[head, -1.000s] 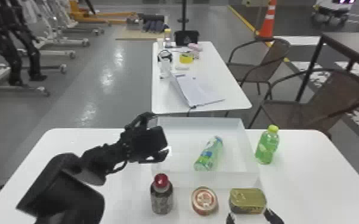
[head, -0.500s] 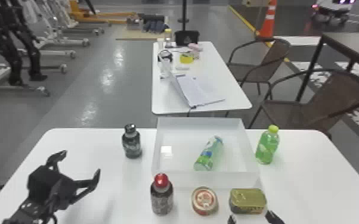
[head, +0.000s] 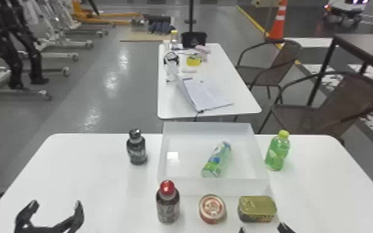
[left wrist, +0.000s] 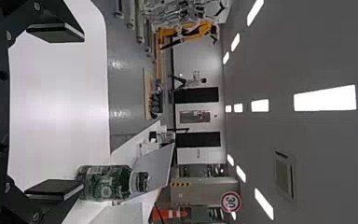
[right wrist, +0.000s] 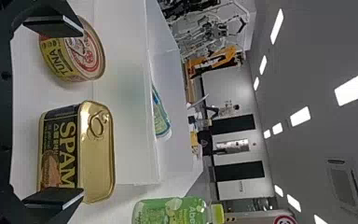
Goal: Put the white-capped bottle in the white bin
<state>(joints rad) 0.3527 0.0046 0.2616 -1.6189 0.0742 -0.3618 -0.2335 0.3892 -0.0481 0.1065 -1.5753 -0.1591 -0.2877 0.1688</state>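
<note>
White and rectangular, the shallow open bin [head: 214, 186] sits on the smooth white table [head: 102, 182] before us. Inside it, our clear green, white-capped bottle with a blue-and-green label [head: 217, 159] lies on its side, slanting across the floor. Our black left gripper [head: 56, 206] is over the near left of the table, fingers spread; our black right gripper [head: 262, 228], also spread, is at the near edge, by the gold rectangular can [head: 257, 208]. Left of the bin we see a dark black-capped bottle [head: 137, 151] upright; right of it, a green bottle with a lime cap [head: 278, 153] stands.
</note>
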